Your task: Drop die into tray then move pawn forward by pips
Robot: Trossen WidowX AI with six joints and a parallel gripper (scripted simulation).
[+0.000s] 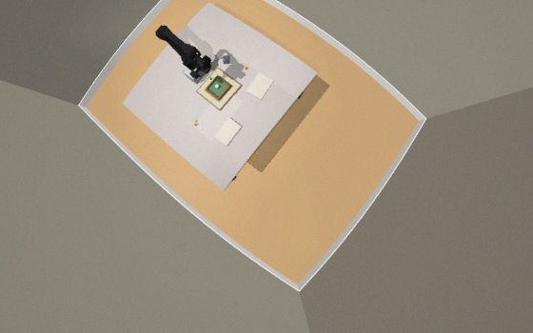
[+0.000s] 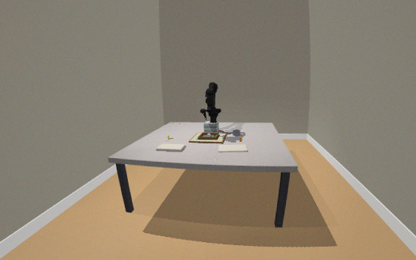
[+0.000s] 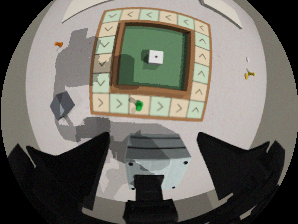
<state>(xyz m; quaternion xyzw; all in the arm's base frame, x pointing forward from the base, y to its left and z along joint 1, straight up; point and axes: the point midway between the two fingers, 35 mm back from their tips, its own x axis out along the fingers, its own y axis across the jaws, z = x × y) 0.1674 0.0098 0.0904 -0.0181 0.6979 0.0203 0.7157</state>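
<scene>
The white die (image 1: 217,87) (image 2: 209,135) (image 3: 155,57) rests on the green floor of the brown-walled tray (image 3: 189,60), with one pip on top. The board (image 1: 231,95) (image 3: 119,104) surrounds the tray with arrowed squares. The green pawn (image 1: 211,78) (image 3: 139,105) stands upright in the wrist view's bottom row, on the third square from the left, where the neighbouring arrows point right. My gripper (image 1: 200,68) (image 2: 210,117) (image 3: 156,137) is wide open and empty, raised on the arm-base side of the board, apart from the pawn.
A grey faceted block (image 1: 227,59) (image 2: 236,132) (image 3: 62,105) and a small orange piece (image 2: 241,140) (image 3: 59,44) lie on one side of the board. A yellow piece (image 1: 196,123) (image 3: 249,75) lies on the other. Two cream slabs (image 1: 260,86) (image 1: 228,131) lie beyond the board. The pale arm base (image 3: 155,167) is below.
</scene>
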